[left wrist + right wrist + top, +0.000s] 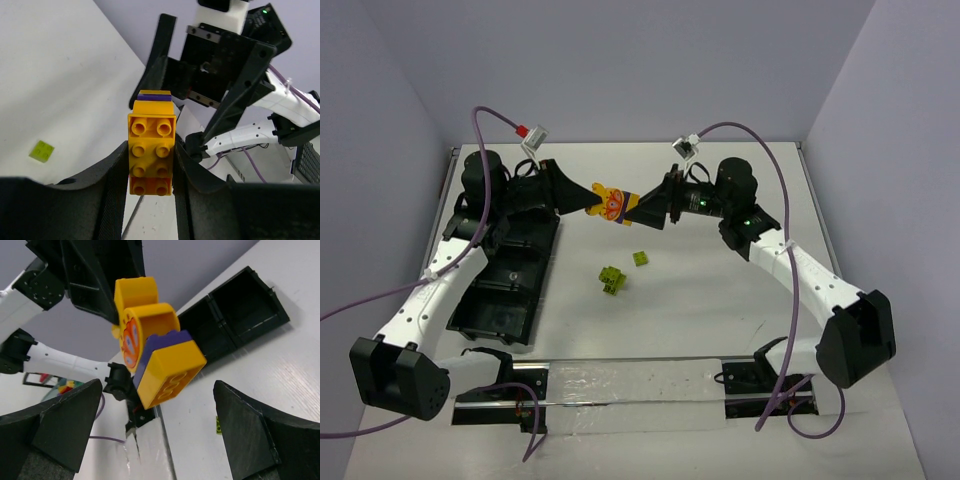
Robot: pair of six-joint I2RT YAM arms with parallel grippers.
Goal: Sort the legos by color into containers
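Only one mark on show: a round red-and-white print on the side of the orange-yellow clump [150, 310], too blurred to read. The left gripper [151, 167] pinches that clump [151, 150], both pads pressed flat against its sides and studs facing its wrist camera, with a blue-purple layer [157, 347] near the far end. Opposite, the right gripper [157, 390] stands wide open, its fingers [65, 425] flanking the clump and touching nothing. From above, both arms rise from the bottom corners and bend inward, so the left gripper [592, 197] and the right gripper [638, 208] point nose to nose at upper centre, with the clump [611, 205] between them, off the table [720, 290]. Below them on the table lie a lime-green brick [641, 258] and a lime-green clump [612, 279], near each other. The black tray [505, 290] runs down the left side under the left arm.
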